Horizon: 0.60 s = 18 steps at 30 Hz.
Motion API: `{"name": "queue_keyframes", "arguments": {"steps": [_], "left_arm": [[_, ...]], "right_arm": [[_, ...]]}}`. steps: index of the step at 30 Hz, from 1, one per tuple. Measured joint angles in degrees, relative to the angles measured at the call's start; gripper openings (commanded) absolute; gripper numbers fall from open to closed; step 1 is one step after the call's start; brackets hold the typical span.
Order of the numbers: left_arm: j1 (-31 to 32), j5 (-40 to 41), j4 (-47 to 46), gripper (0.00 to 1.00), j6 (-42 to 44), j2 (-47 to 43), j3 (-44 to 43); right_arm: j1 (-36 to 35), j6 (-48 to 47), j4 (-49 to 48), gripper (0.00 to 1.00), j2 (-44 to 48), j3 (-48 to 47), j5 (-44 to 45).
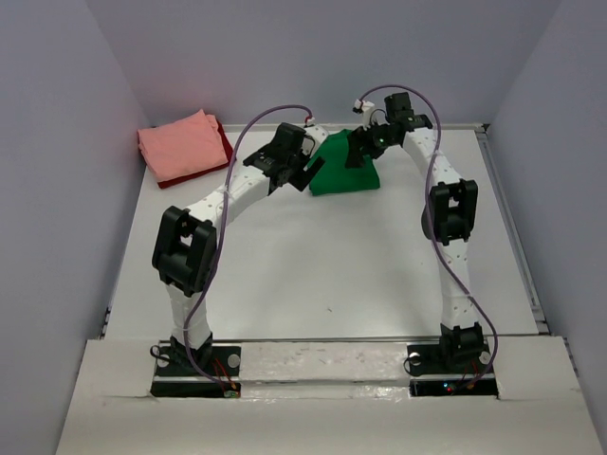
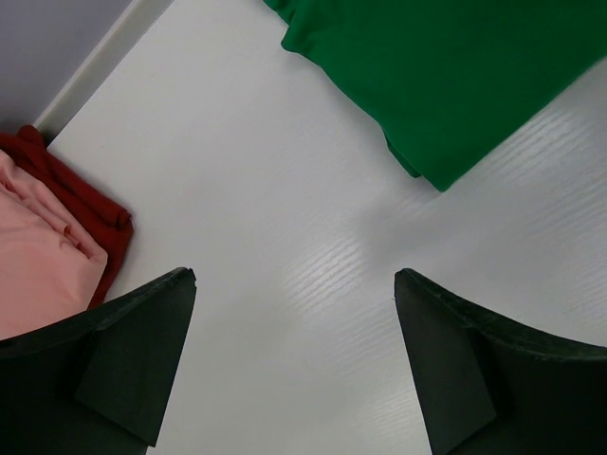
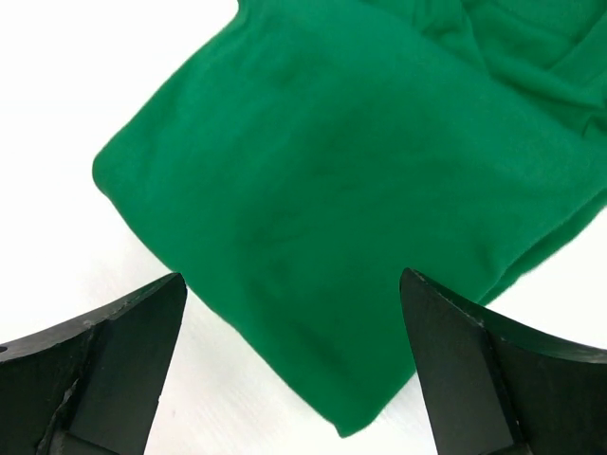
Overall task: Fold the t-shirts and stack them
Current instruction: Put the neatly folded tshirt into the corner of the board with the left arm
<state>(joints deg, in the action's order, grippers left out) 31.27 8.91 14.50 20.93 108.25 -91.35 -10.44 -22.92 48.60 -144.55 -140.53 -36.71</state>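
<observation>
1. Holding the left gripper [image 2: 294, 284] above bare table [image 1: 322, 265], fingers spread wide and gripping nothing, between the two lots of cloth.
2. Hanging the right gripper [image 3: 294, 284] just over the green tee [image 3: 351, 218], fingers likewise wide apart and gripping nothing.
3. Showing the green tee folded into a compact block at the far middle of the table, just right of the left gripper, with one corner pointing into the left wrist view.
4. Showing the pink tee [image 1: 180, 147] folded in the far left corner, lying on top of the red tee [image 1: 223, 142], with the red edge peeking out along its right side.
5. Sitting well apart from that pink-on-red stack, with the green tee not yet added to it.
</observation>
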Motion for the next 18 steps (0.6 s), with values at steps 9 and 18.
{"name": "queue_keyframes", "arguments": {"steps": [9, 18], "left_arm": [[0.00, -0.70, 0.09, 0.99, -0.02, 0.00, -0.61], [0.00, -0.50, 0.11, 0.99, 0.00, 0.00, -1.44]], "right_arm": [[-2.80, 0.22, -8.57, 1.00, 0.50, 4.79, 4.96], [-4.39, -1.27, -10.95, 1.00, -1.29, 4.61, 11.78]]}}
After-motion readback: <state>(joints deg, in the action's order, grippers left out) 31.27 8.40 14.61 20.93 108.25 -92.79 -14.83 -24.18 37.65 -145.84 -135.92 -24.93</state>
